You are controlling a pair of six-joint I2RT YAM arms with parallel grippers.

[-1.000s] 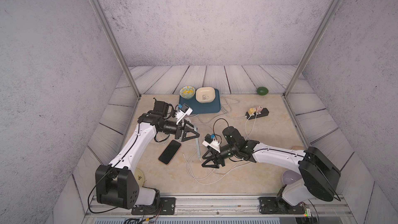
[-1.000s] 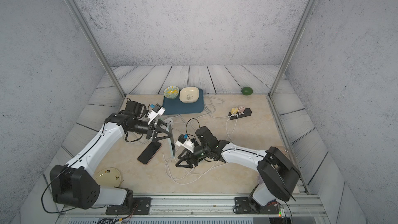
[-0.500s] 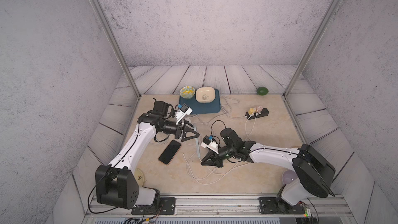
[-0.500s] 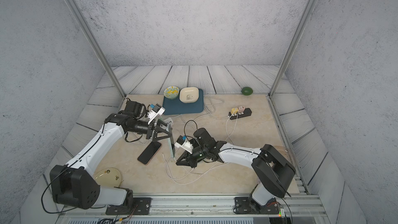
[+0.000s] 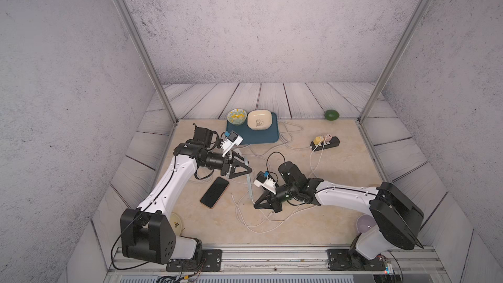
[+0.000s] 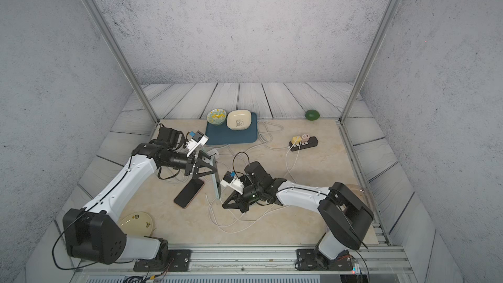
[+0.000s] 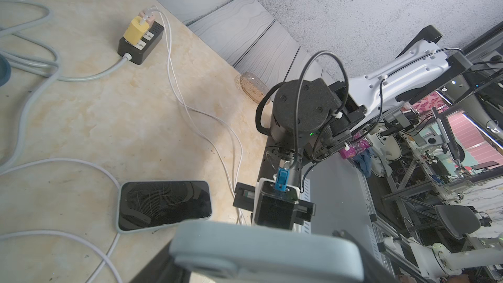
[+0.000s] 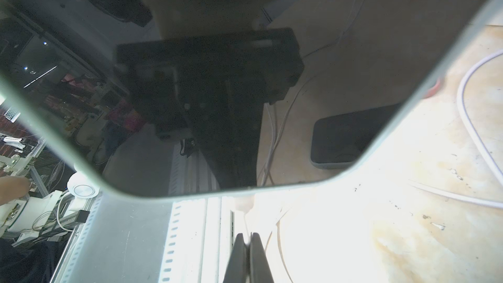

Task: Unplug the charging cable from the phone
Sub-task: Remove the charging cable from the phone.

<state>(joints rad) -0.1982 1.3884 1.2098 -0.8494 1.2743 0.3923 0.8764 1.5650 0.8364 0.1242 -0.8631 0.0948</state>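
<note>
Step in hand: grip set, pull not yet made. L gripper (image 5: 247, 166) was clamped on the upper end of the phone (image 5: 249, 186), pale-cased and stood on end over the mid bench (image 5: 313, 213). Whether its lower end touched the bench, can't tell. R gripper (image 5: 255, 205) sat just under that lower end, jaws pinched tight on the white charging cable (image 8: 246, 223) right below the plug (image 8: 243, 205). In the R wrist view the plug was seated in the phone's bottom edge, so not unplugged yet. A 2nd phone (image 5: 215, 191), dark screen up, lay flat just beside the held phone on the L arm's side, no part in this. Power strip (image 5: 326, 142) w/ chargers sat well apart from the phone, toward the back on the R arm's side. Next move, my read: L holds firm while R draws straight away along the phone's long axis, no sideways yank. Grip being on cord, not plug body, it could slip or strain, so a short steady pull, poss. a regrip nearer the plug.
</note>
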